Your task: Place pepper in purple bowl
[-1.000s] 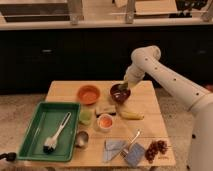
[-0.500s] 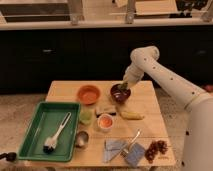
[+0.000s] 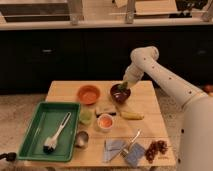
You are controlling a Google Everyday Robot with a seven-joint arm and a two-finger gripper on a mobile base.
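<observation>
The purple bowl [image 3: 119, 95] stands on the wooden table [image 3: 145, 100], right of the orange bowl [image 3: 88, 94]. My gripper [image 3: 124, 86] comes down from the right and hangs just over the purple bowl's far rim. A small dark green piece, the pepper [image 3: 123, 84], shows at the gripper's tip, held above the bowl's inside. The gripper looks shut on it.
A green tray [image 3: 35, 131] with a brush [image 3: 56, 136] lies at the front left. A pale green block [image 3: 86, 116], a white cup with an orange inside [image 3: 105, 121], a yellow corn-like piece [image 3: 131, 115], a metal cup [image 3: 81, 138], grey cloths [image 3: 120, 149] and dark red grapes [image 3: 156, 147] lie nearby.
Hardly anything has changed. The gripper stays over the purple bowl with the pepper at its tip.
</observation>
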